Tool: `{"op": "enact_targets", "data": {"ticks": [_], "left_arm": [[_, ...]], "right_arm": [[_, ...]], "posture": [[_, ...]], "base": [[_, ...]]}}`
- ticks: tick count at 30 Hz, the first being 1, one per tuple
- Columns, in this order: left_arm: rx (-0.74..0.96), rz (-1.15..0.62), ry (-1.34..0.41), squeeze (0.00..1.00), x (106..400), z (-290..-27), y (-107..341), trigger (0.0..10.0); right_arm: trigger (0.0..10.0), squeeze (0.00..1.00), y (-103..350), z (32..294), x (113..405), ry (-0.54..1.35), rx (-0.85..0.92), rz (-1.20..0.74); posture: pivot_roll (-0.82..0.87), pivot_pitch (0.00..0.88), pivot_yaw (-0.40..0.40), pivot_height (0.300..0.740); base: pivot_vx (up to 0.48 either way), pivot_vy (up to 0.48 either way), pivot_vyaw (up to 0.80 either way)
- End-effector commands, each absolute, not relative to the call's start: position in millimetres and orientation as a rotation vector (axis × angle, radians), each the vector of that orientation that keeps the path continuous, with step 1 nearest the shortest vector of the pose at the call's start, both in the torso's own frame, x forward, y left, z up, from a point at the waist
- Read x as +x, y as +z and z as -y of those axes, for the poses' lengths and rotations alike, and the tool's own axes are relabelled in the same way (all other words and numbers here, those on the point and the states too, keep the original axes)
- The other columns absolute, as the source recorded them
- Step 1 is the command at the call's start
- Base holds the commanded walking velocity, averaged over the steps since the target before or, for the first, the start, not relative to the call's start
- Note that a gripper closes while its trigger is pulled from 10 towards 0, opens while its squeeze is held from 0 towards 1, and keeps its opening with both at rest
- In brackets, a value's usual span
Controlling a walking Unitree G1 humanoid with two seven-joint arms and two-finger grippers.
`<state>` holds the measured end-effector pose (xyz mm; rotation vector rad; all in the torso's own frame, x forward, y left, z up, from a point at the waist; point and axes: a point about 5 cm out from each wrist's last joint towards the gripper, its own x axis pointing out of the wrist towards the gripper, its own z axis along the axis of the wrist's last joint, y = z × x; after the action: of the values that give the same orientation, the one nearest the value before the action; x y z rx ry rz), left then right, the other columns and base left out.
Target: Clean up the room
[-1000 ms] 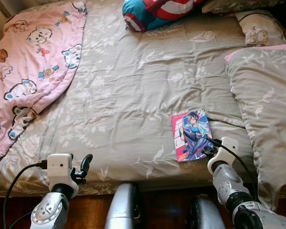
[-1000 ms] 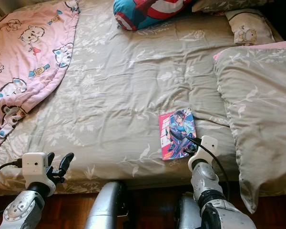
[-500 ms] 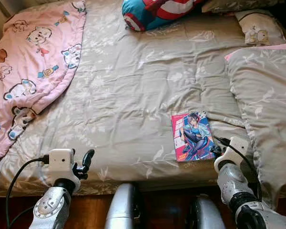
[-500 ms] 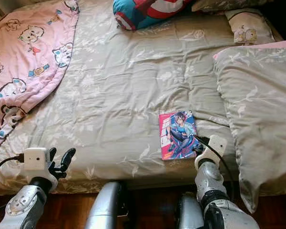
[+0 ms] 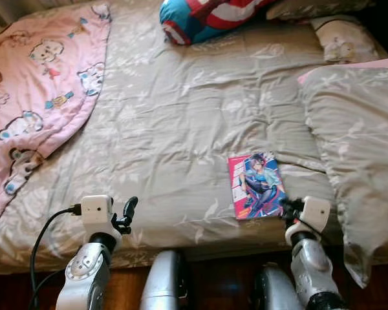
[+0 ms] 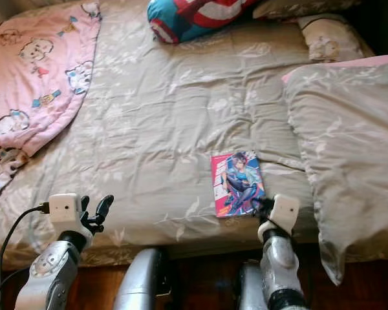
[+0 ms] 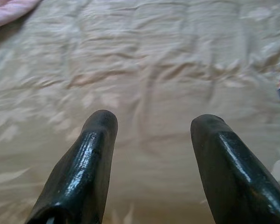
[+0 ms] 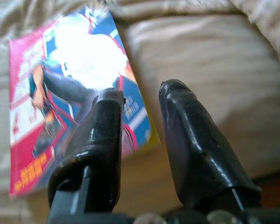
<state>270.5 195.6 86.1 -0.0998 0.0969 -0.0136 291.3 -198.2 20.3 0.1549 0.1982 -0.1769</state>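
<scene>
While both grippers hover at the bed's near edge, a comic book (image 5: 255,185) lies flat on the grey-green bedspread (image 5: 181,110).

Right gripper (image 8: 142,95), fingers narrowly parted, sits at the book's near corner; left gripper (image 7: 151,123) gapes wide over bare cover; pink quilt (image 5: 32,90) far left.

I'm looking down on a wide bed covered by a beige leaf-patterned sheet (image 5: 181,116), rumpled, in soft daylight. Below the sheet's near edge I see a strip of dark reddish wooden floor (image 5: 213,284) in shadow.
</scene>
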Motion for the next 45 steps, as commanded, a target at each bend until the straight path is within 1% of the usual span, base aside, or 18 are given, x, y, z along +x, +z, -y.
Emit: {"op": "enact_targets", "data": {"ticks": [1, 3, 5, 7, 11, 13, 18, 22, 26, 28, 29, 33, 36, 37, 41, 43, 45], "left_arm": [[-0.102, -0.13, 0.001, 0.0, 268.3, -200.6, 76.0, 10.0], [-0.105, -0.132, -0.005, 0.0, 270.3, -199.5, 75.3, 10.0], [-0.112, -0.132, -0.011, 0.0, 274.4, -198.0, 74.4, 10.0], [-0.115, -0.129, -0.01, 0.0, 275.5, -198.1, 73.7, 10.0], [-0.123, -0.133, -0.003, 0.0, 279.9, -196.4, 66.8, 10.0], [-0.131, -0.141, 0.0, 0.0, 282.0, -193.0, 60.6, 10.0], [-0.142, -0.155, 0.005, 0.0, 283.9, -188.9, 53.5, 10.0], [-0.142, -0.174, 0.01, 0.0, 282.3, -190.6, 43.8, 10.0], [-0.138, -0.192, 0.012, 0.0, 280.6, -192.1, 35.9, 10.0], [-0.142, -0.241, 0.021, 0.0, 277.4, -194.9, 24.6, 10.0], [-0.146, -0.292, 0.038, 0.0, 274.4, -198.5, 14.0, 10.0], [-0.155, -0.376, 0.067, 0.0, 268.9, -204.5, -1.8, 10.0], [-0.114, -0.513, 0.058, 0.0, 256.8, -207.2, -22.5, 10.0], [-0.067, -0.571, 0.037, 0.0, 249.9, -207.1, -30.4, 10.0], [-0.023, -0.642, 0.027, 0.0, 238.5, -209.3, -40.9, 10.0], [-0.017, -0.735, 0.06, 0.0, 220.5, -213.5, -54.7, 10.0], [-0.016, -0.766, 0.062, 0.0, 213.2, -212.0, -60.1, 10.0]], "right_arm": [[10.0, 0.0, 13.9, 194.5, 283.5, -0.184, 0.174, -0.206], [10.0, 0.0, 12.0, 195.0, 280.8, -0.2, 0.179, -0.208], [10.0, 0.0, 16.3, 192.5, 282.2, -0.195, 0.203, -0.172], [10.0, 0.0, 20.3, 190.3, 283.3, -0.181, 0.211, -0.146], [10.0, 0.0, 24.9, 186.1, 289.5, -0.149, 0.181, -0.156], [10.0, 0.0, 23.7, 184.6, 292.5, -0.131, 0.163, -0.182], [10.0, 0.0, 11.3, 186.5, 285.1, -0.126, 0.141, -0.247], [10.0, 0.0, 0.8, 195.1, 274.8, -0.174, 0.152, -0.298], [10.0, 0.0, -8.7, 193.4, 268.3, -0.163, 0.16, -0.347], [10.0, 0.0, -25.2, 189.2, 257.1, -0.138, 0.136, -0.464], [10.0, 0.0, -35.9, 187.1, 247.9, -0.132, 0.131, -0.539], [10.0, 0.0, -43.4, 187.4, 239.8, -0.151, 0.148, -0.583], [10.0, 0.0, -55.4, 195.2, 224.7, -0.187, 0.118, -0.683], [10.0, 0.0, -60.2, 198.0, 217.5, -0.191, 0.114, -0.718], [10.0, 0.0, -67.2, 197.9, 207.0, -0.184, 0.11, -0.767], [10.0, 0.0, -77.7, 194.4, 189.9, -0.173, 0.097, -0.842], [10.0, 0.0, -83.4, 191.8, 179.4, -0.185, 0.111, -0.878]], "posture": [[0.03, 0.207, 0.107, 0.648], [0.02, 0.204, 0.105, 0.648], [0.01, 0.191, 0.087, 0.648], [0.01, 0.191, 0.087, 0.648], [0.0, 0.167, 0.06, 0.663], [-0.01, 0.148, 0.049, 0.678], [-0.01, 0.121, 0.035, 0.713], [-0.01, 0.1, 0.033, 0.74], [-0.02, 0.094, 0.033, 0.74], [-0.02, 0.086, 0.032, 0.74], [-0.01, 0.079, 0.029, 0.74], [0.0, 0.069, 0.031, 0.74], [-0.01, 0.051, 0.035, 0.74], [-0.01, 0.049, 0.036, 0.74], [-0.02, 0.037, 0.04, 0.74], [-0.03, 0.032, 0.043, 0.74], [-0.02, 0.031, 0.047, 0.74]], "base": [[0.0, 0.0, 0.0], [0.0, 0.0, 0.0], [0.0, 0.0, 0.0], [0.0, 0.0, 0.0], [0.0, 0.0, 0.0], [0.0, 0.0, 0.0], [0.0, 0.0, 0.0], [0.0, 0.0, 0.0], [0.0, 0.0, 0.0], [0.0, 0.0, 0.0], [0.0, 0.0, 0.0], [0.0, 0.0, 0.0], [0.0, 0.0, 0.0], [0.0, 0.0, 0.0], [0.0, 0.0, 0.0], [0.0, 0.0, 0.0], [0.0, 0.0, 0.0]]}}
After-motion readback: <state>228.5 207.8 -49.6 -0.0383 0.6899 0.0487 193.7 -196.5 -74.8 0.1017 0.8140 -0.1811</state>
